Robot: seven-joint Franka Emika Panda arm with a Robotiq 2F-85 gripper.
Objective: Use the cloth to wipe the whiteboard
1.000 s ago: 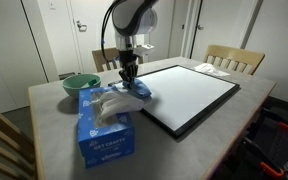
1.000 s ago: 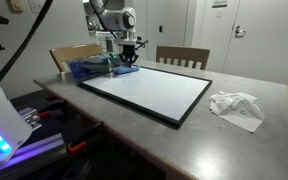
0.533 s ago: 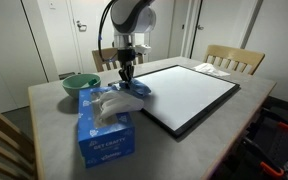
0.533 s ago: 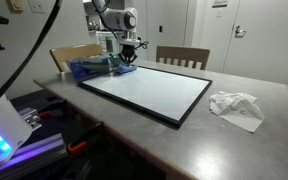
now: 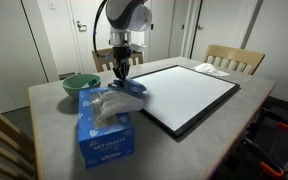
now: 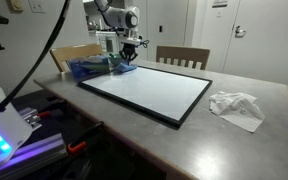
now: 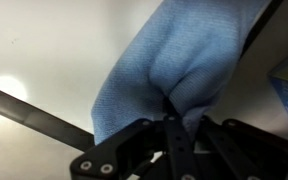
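A blue cloth (image 5: 132,89) hangs from my gripper (image 5: 120,78) just off the whiteboard's far-left corner. The whiteboard (image 5: 189,90) is a white panel in a black frame lying flat on the grey table; it also shows in an exterior view (image 6: 149,92). In the wrist view the cloth (image 7: 174,60) is bunched and pinched between the shut fingers (image 7: 170,110), with the board's black frame edge (image 7: 34,115) below it. In an exterior view the gripper (image 6: 127,60) hovers at the board's far-left corner with the cloth (image 6: 125,66).
A blue tissue box (image 5: 105,125) stands in front near the gripper. A green bowl (image 5: 80,84) sits behind it. A crumpled white cloth (image 6: 236,106) lies past the board's other end. Wooden chairs (image 5: 234,58) stand around the table.
The gripper with the cloth has risen a little and shifted slightly away from the board corner. The whiteboard has not moved.
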